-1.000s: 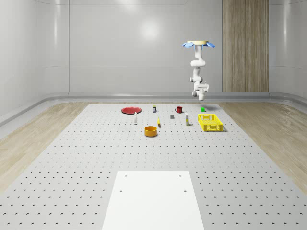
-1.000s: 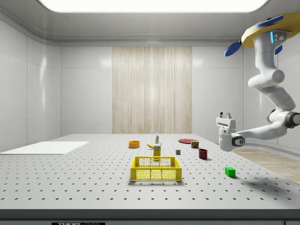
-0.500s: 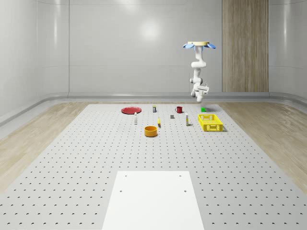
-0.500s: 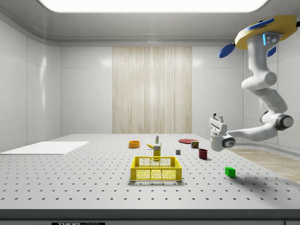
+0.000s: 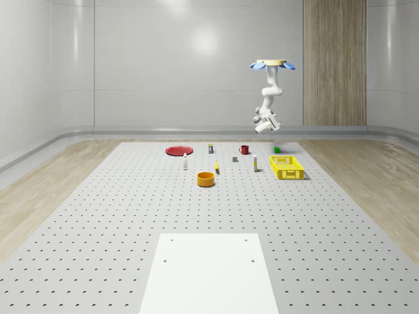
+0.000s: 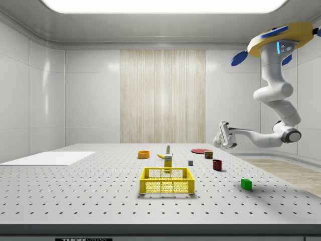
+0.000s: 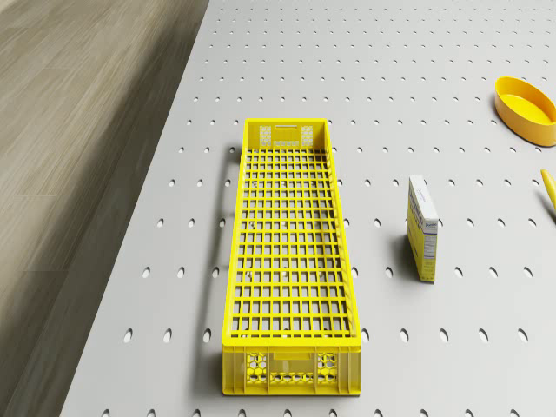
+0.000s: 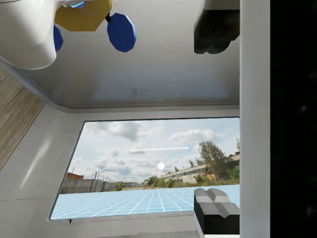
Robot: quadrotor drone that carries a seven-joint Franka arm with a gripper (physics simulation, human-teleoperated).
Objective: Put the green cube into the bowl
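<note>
The yellow-bodied quadrotor drone with blue rotors (image 6: 281,44) hovers high above the far end of the grey perforated surface (image 5: 131,216), at the side view's right. Its white jointed arm (image 6: 273,95) hangs down and bends so that the tool (image 6: 220,134) is held level in the air, well above the surface, pointing back toward the side view's right. In the wrist view two dark fingertips (image 8: 216,208) stand well apart, so the tool is spread wide with nothing between them. The small green cube (image 6: 246,184) lies on the surface below the arm, beside the long yellow lattice crate (image 6: 167,181) and near the small dark red cup (image 6: 217,164). The shallow orange bowl (image 5: 206,178) sits well apart from the cube, nearer the middle of the surface. A small upright carton (image 7: 423,228) stands just beside the crate.
</note>
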